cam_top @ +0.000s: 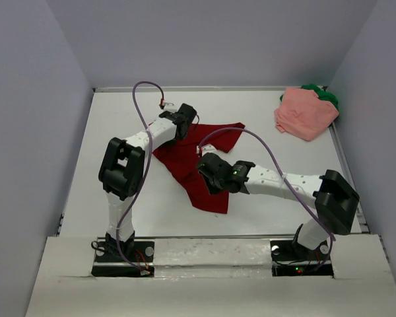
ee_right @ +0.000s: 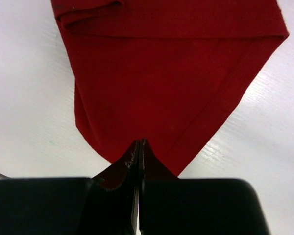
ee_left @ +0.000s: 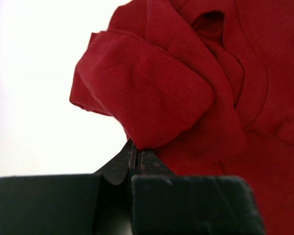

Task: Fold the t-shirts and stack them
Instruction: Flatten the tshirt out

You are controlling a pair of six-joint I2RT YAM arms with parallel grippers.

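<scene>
The dark red t-shirt (cam_top: 181,168) lies rumpled on the white tabletop (cam_top: 119,119), spread between the two grippers. The left gripper (ee_left: 135,156) is closed, its jaws pressed together with no gap. Their tips pinch the lower edge of a bunched, rolled-over fold of red cloth that bulges just ahead of and above them. More of the shirt runs off to the gripper's right, and bare tabletop lies to its left. The right gripper (ee_right: 139,147) is also closed tight. Its tips nip a pointed corner of the same shirt, and the cloth fans out from that corner into a flat triangle straight ahead of the fingers, with tabletop showing on both sides. Well apart from both grippers, beyond and to the right of the right one, the salmon pink t-shirt (cam_top: 305,113) lies in a loose heap. The green t-shirt (cam_top: 329,96) peeks out from behind it, touching it.
</scene>
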